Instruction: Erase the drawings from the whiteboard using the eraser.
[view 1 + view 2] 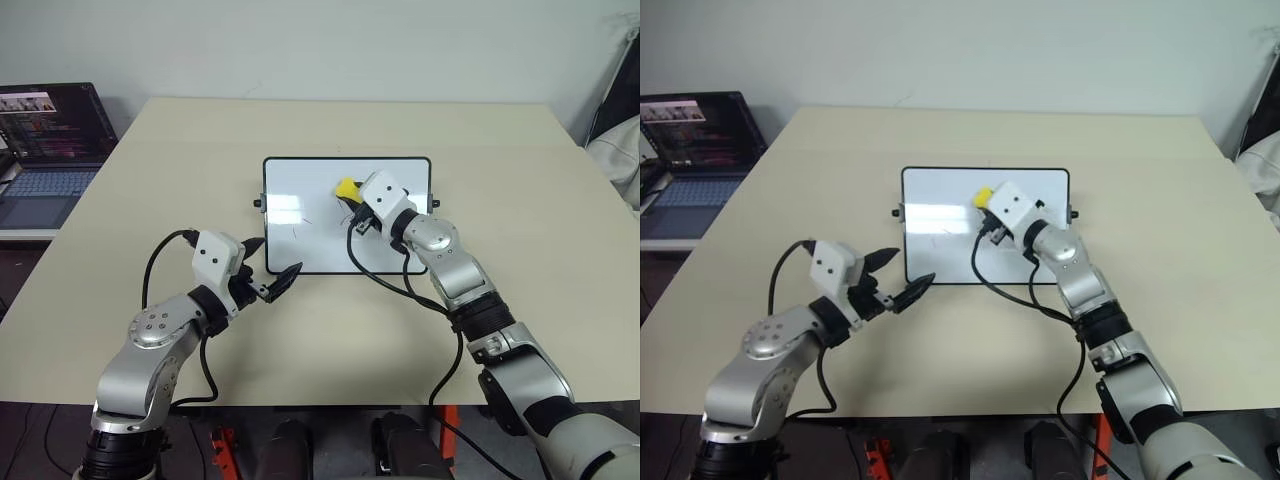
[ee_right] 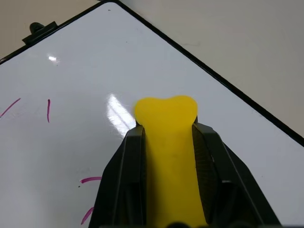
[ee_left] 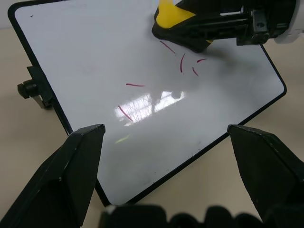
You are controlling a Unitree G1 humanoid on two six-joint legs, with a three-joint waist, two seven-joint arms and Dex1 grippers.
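Hovering over the glossy white black-framed whiteboard (image 1: 300, 195), the right gripper (image 2: 166, 137) pinches the bright yellow oblong eraser (image 2: 167, 142); thin reddish marker drawings (image 3: 183, 61) lie just beside its tip. Left gripper (image 3: 166, 156) spread, nearer the board's front edge.

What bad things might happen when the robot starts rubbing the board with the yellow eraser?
1. The whiteboard lies loose on the table, and the left gripper is open near its edge, not holding it. Rubbing might push the board along.
2. The drawings are spread out as thin short strokes, so one wipe of the eraser may miss some.
3. The right gripper pinches the eraser by its sides; hard pressing might tilt it.
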